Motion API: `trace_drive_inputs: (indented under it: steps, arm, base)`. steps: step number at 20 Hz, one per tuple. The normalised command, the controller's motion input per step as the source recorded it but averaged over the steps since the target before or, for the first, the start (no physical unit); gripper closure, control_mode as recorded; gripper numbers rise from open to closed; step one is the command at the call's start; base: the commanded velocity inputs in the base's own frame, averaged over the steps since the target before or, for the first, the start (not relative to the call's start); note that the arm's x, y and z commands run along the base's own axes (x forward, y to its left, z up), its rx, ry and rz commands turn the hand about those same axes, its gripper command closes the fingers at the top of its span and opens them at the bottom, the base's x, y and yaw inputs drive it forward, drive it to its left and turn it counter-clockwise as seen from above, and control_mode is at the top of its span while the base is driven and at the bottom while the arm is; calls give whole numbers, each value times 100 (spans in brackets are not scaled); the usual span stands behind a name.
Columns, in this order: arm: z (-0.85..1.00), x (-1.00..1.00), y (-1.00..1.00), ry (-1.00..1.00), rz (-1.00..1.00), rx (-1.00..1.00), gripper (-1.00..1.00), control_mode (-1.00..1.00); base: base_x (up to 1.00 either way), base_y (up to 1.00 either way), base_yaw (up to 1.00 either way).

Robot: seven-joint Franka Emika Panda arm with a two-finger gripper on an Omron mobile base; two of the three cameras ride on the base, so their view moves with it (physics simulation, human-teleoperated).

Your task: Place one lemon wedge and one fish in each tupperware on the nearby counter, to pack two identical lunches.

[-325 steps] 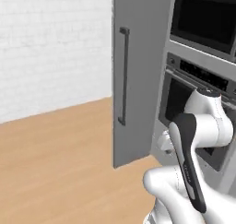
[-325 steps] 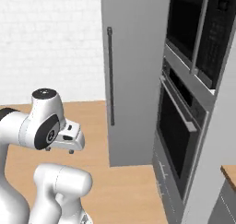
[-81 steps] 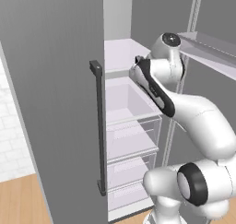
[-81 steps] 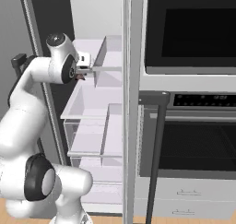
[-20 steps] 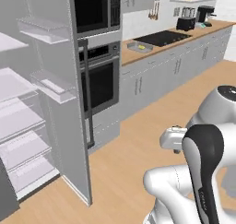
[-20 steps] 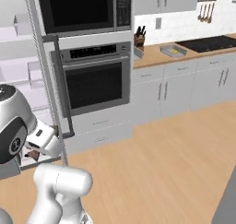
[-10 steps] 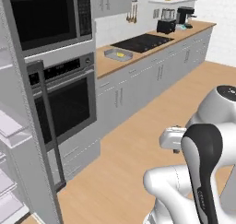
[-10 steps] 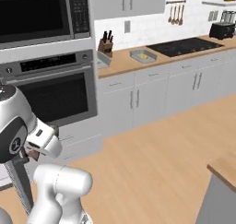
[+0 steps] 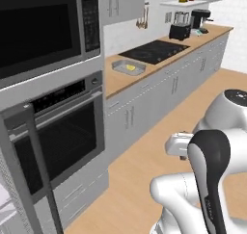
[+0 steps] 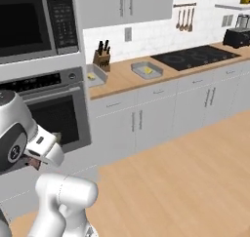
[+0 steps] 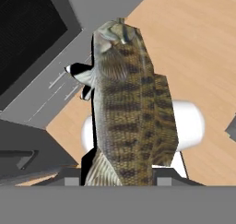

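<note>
So right now I've got a fish (image 11: 126, 108) clamped in my claw (image 11: 124, 179), jaws partway closed on its tail end, and in the hand view it sticks straight out away from me with the head at the far tip, over the wood floor (image 11: 198, 52) and the oven front (image 11: 27, 38). It's brown and mottled with darker bands, flat-sided, and longer than it is wide. My guess is it's light, so weight isn't the worry, but a fish skin like that reads as slick, and holding it by the tail means the long body has leverage to swing or slide out if I jerk around. If I were taking hold fresh I'd go for the thick middle of the body, squeezing the flat sides, not the tapering tail. It looks stiff enough here, no droop that I can see. Where it's headed: the counter (image 10: 122, 77) next to the stovetop (image 10: 195, 55), where a tupperware (image 10: 147, 69) sits with a lemon wedge (image 10: 148, 70) already in it, and another one (image 10: 96, 75) near the knife block (image 10: 102, 58) also shows a bit of yellow. I'm well away from both yet.
</note>
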Motion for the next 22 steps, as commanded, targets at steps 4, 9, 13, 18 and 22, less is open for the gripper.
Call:
trace_drive_inputs:
  steps: [4, 9, 13, 18, 22]
  arm:
    - [0, 0, 0, 0, 0, 0, 100, 100]
    - [0, 0, 0, 0, 0, 0, 100, 100]
    - [0, 0, 0, 0, 0, 0, 100, 100]
    - [0, 0, 0, 0, 0, 0, 100, 100]
    - [0, 0, 0, 0, 0, 0, 100, 100]
  base:
    - [100, -41, -2]
    - [100, -56, 0]
    - [100, -81, 3]
    - [98, -89, 22]
    - [100, -85, 46]
